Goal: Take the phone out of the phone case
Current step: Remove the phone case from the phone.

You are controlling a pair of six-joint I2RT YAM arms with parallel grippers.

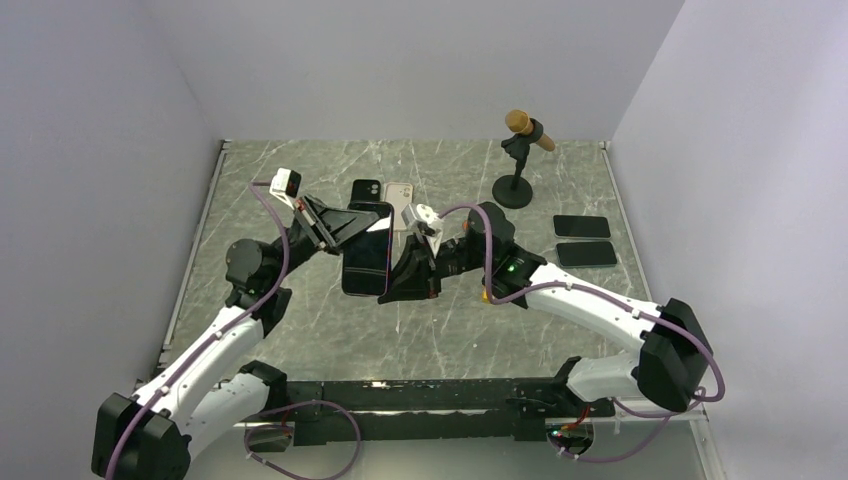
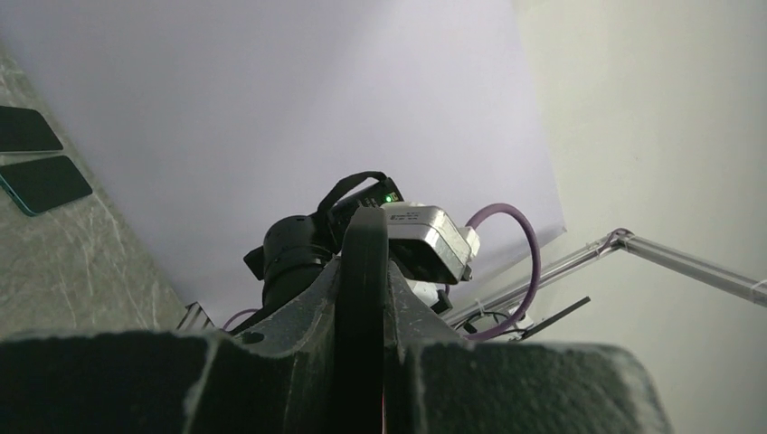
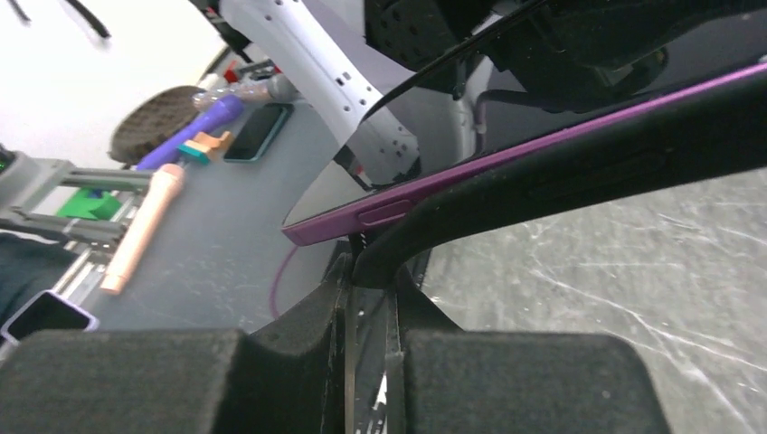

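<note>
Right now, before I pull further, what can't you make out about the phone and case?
Right wrist: phone parted from case at one corner; the rest runs off the frame's right edge.
Left wrist: case edge-on; the fingers hide whether the phone is pinched too.
Top view: both read as one dark slab, upper left side partly covered by left gripper.

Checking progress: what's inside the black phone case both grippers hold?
A purple-edged glossy phone, one side lifted off the black phone case; the rest is covered.
</note>
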